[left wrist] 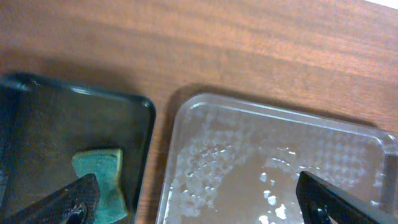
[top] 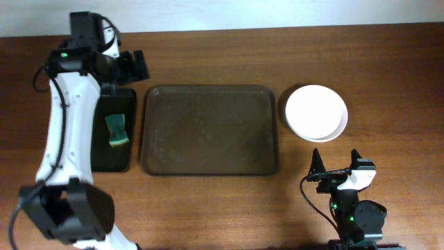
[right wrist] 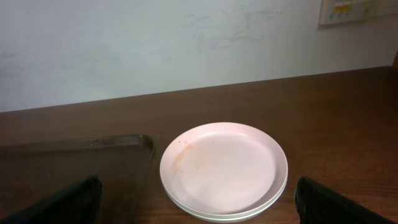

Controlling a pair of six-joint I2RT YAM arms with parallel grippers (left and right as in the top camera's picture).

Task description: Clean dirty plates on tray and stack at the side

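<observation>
Your brown tray lies bare. Just left of it sits the narrower black tray, which holds the green sponge. Just right of it the plates sit stacked, clear of its rim. The left gripper hangs spread beyond the tray's far-left corner and the right gripper spread off its near-right corner, both empty. Watch the top plate: a faint brownish smear shows, so stopping here likely leaves the stack dirty.
</observation>
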